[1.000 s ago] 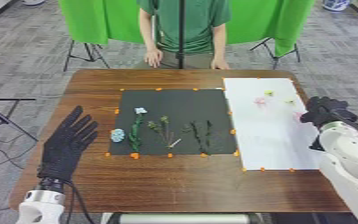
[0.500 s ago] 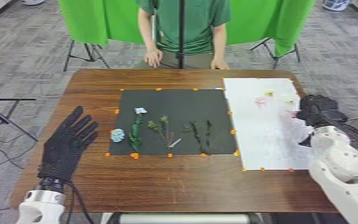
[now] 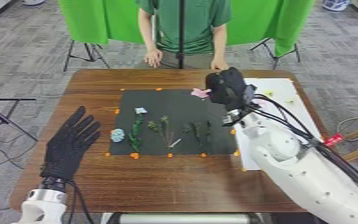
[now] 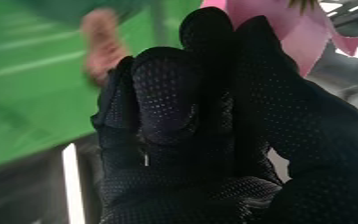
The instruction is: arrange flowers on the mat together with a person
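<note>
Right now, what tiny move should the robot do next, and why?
Maybe lower the right hand toward the two rightmost stems: it pinches a pink flower near the dark mat's far edge, and those stems seem to have no flower on top.

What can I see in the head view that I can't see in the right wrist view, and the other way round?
Head view: the robot's left hand, the dark mat with a white flower and a pale blue one along its left side, and the white sheet.

Right wrist view: bright strips of light and the dotted weave of the glove, close up.

Both: the right hand, the pink flower it holds, and green cloth.
</note>
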You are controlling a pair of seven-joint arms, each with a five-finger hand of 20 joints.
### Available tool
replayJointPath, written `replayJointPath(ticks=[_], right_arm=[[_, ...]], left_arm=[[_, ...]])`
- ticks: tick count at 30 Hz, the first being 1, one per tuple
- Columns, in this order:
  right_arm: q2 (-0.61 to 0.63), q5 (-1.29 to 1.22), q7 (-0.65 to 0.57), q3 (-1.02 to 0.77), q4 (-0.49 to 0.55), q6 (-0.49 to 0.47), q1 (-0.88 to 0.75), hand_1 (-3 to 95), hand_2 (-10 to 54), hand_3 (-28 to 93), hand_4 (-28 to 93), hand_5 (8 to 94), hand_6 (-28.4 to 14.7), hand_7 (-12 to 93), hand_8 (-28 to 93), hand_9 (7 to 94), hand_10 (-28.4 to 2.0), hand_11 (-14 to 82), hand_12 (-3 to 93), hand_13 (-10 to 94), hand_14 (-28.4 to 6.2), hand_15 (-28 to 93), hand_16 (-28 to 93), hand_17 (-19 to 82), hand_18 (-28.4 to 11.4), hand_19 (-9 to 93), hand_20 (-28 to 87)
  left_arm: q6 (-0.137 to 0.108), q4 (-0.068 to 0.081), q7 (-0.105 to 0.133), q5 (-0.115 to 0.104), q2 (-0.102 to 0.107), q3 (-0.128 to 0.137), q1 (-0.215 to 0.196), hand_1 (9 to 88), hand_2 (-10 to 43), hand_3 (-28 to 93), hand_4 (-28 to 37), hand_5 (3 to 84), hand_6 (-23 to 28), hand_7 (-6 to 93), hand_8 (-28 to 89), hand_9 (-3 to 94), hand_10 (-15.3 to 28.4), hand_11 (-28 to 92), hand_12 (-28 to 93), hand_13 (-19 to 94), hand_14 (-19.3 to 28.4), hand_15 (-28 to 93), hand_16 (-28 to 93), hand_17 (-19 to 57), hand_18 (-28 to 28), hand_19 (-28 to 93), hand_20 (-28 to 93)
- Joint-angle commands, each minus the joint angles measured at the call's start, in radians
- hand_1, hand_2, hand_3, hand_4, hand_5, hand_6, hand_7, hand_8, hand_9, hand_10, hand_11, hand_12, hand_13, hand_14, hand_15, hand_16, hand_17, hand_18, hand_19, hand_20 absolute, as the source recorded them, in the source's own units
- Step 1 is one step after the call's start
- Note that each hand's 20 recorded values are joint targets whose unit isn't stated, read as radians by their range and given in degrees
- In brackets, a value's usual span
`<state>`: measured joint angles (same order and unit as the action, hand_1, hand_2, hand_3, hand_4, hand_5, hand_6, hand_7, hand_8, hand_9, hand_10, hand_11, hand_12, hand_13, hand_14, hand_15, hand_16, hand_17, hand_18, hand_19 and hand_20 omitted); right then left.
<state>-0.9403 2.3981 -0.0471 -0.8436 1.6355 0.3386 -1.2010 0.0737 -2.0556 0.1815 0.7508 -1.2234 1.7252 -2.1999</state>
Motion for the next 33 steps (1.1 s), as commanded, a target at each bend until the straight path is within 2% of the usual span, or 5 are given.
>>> replayJointPath(ticks=[1, 14, 17, 22, 33], right_arm=[[-0.194, 0.079, 0.076, 0.093, -0.051, -0.110, 0.047, 53.1, -9.5, 79, -28, 70.7, 2.7, 50, -3, 85.9, -5.1, 23.1, 52.1, 76, -4.1, 63, 31, 34, -16.4, 80, 40], [-0.293, 0.205, 0.102, 0.190, -0.151, -0.083, 0.063, 53.0, -9.5, 78, -28, 70.1, 3.1, 50, -3, 85.7, -4.9, 23.1, 51.9, 76, -4.0, 64, 30, 34, -16.2, 80, 41], [-0.309, 0.210, 0.093, 0.201, -0.175, -0.062, 0.079, 53.1, -9.5, 78, -28, 70.1, 3.0, 50, -3, 85.5, -5.0, 22.9, 51.7, 76, -4.0, 64, 30, 34, -16.2, 80, 41], [-0.314, 0.217, 0.057, 0.220, -0.186, -0.002, 0.101, 53.1, -9.5, 78, -28, 70.0, 3.2, 50, -3, 85.6, -5.0, 22.9, 51.6, 76, -4.0, 64, 30, 34, -16.2, 80, 41], [-0.325, 0.310, 0.101, 0.220, -0.252, -0.067, 0.147, 53.2, -9.5, 78, -28, 69.6, 3.2, 50, -3, 85.4, -4.9, 22.5, 51.8, 75, -4.0, 64, 31, 34, -16.1, 80, 41]], left_arm=[[0.005, 0.010, -0.012, 0.000, -0.007, -0.010, 0.003, 26.4, 1.5, 71, -25.4, 29.3, 1.8, 14.0, -9, 25.6, 11.1, 13, 15, 21, 14.1, 18, 3, -12.1, 21.7, 43, 9], [0.021, 0.028, -0.026, 0.000, -0.004, -0.021, 0.034, 26.4, 1.4, 71, -25.4, 29.3, 1.8, 14.2, -9, 25.6, 11.0, 13, 15, 21, 14.1, 18, 3, -12.0, 21.8, 43, 9], [0.033, 0.038, -0.033, -0.001, -0.007, -0.022, 0.057, 26.5, 1.5, 71, -25.5, 29.3, 1.8, 14.1, -9, 25.6, 11.0, 13, 15, 20, 14.1, 18, 3, -12.1, 21.8, 43, 9], [0.032, 0.035, -0.031, 0.000, -0.005, -0.025, 0.057, 26.4, 1.5, 71, -25.3, 29.3, 1.9, 14.0, -9, 25.6, 11.0, 13, 15, 20, 14.1, 18, 3, -12.1, 21.8, 43, 9], [0.030, 0.032, -0.023, -0.001, 0.006, -0.024, 0.050, 26.4, 1.3, 72, -25.3, 29.4, 1.9, 14.1, -9, 25.6, 10.9, 13, 15, 20, 14.2, 18, 3, -12.0, 21.8, 43, 9]])
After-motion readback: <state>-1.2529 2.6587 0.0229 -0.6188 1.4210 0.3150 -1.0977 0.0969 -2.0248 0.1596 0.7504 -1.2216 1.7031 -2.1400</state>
